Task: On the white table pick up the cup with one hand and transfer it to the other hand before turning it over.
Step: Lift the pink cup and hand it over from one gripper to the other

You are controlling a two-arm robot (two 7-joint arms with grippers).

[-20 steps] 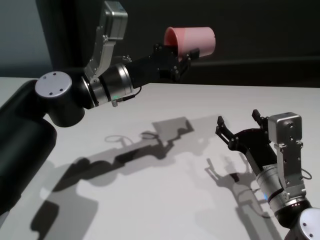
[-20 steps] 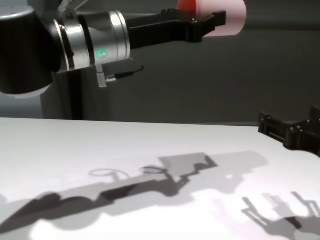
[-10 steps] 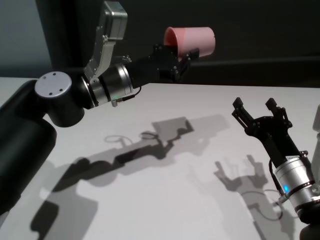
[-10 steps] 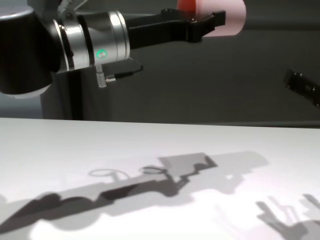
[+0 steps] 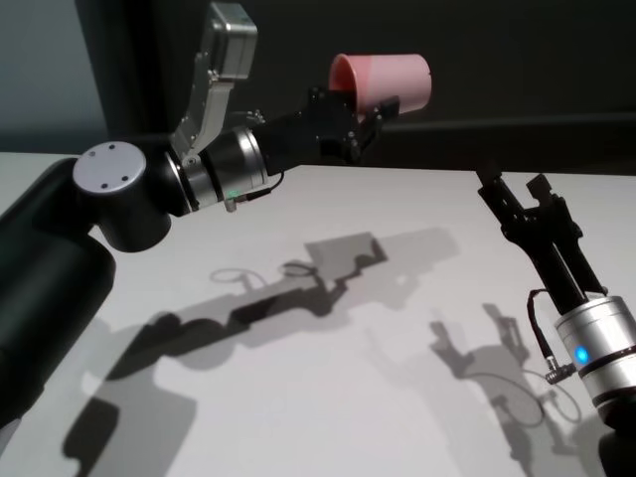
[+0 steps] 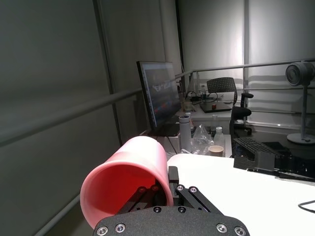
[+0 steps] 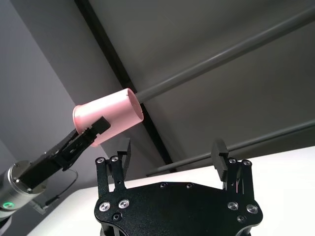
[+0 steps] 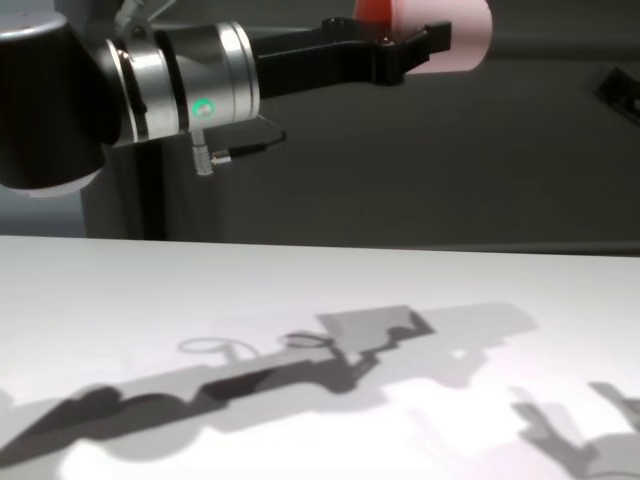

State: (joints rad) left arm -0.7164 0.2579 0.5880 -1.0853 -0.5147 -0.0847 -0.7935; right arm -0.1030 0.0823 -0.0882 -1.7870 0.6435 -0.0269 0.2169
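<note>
Raised from low over the table's (image 5: 328,397) near right corner, the right claw (image 5: 519,191) now points up and away with its fingers spread wide and nothing between them, a posture that reads as preparation to receive. In the chest view only a dark tip of it shows at the upper right edge, where a second ago it sat just above the table's right side. Its shadow falls on the white top near the right edge.

Farther back, the left claw (image 5: 370,111) has not shifted over that second. It is clamped on the cup (image 5: 383,81), fingers pinching the wall at the rim, one inside and the rest outside, as its wrist view shows. The pink cup lies on its side high above the table's far edge, mouth toward the left arm and base pointing right, well clear of the surface.

Holding by the rim leaves the tapered body and base bare, which looks deliberate: the right claw would have free wall to close on. The two claws are well apart, the cup higher and farther back than the open fingers. Judging by this, the pick-up is done, and the handover and the turning-over are both yet to come.
</note>
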